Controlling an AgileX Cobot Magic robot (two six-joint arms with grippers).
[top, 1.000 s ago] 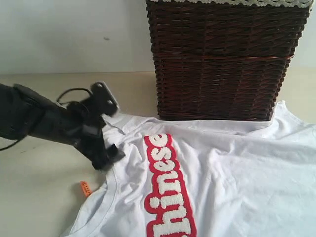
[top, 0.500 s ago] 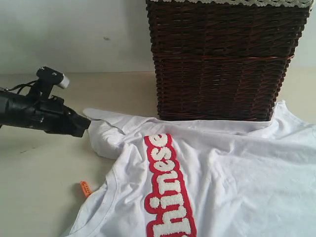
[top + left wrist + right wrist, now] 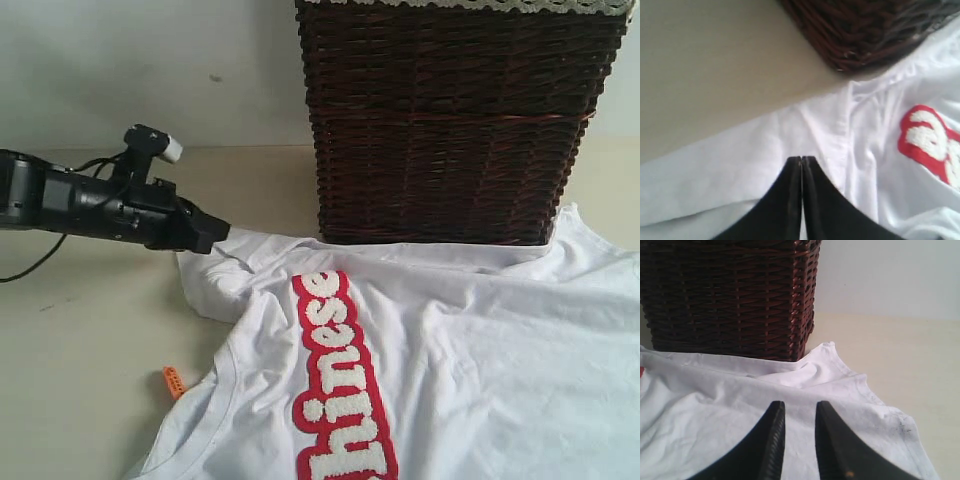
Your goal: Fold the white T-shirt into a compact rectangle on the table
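Left end effector, pressed together, at white T-shirt sleeve on beige table, pale wall behind

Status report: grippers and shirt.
Left gripper shut at the white T-shirt sleeve, grip unclear. Right gripper open above it. Shirt spread, unfolded. Wicker basket against its far edge.

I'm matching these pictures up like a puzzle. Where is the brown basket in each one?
Exterior view: the basket fills the upper right, behind the shirt.
Left wrist view: only a corner of the basket shows, out past the left gripper.
Right wrist view: the basket looms large beyond the right gripper.
Shared landmark: the white shirt lying against the basket's foot.
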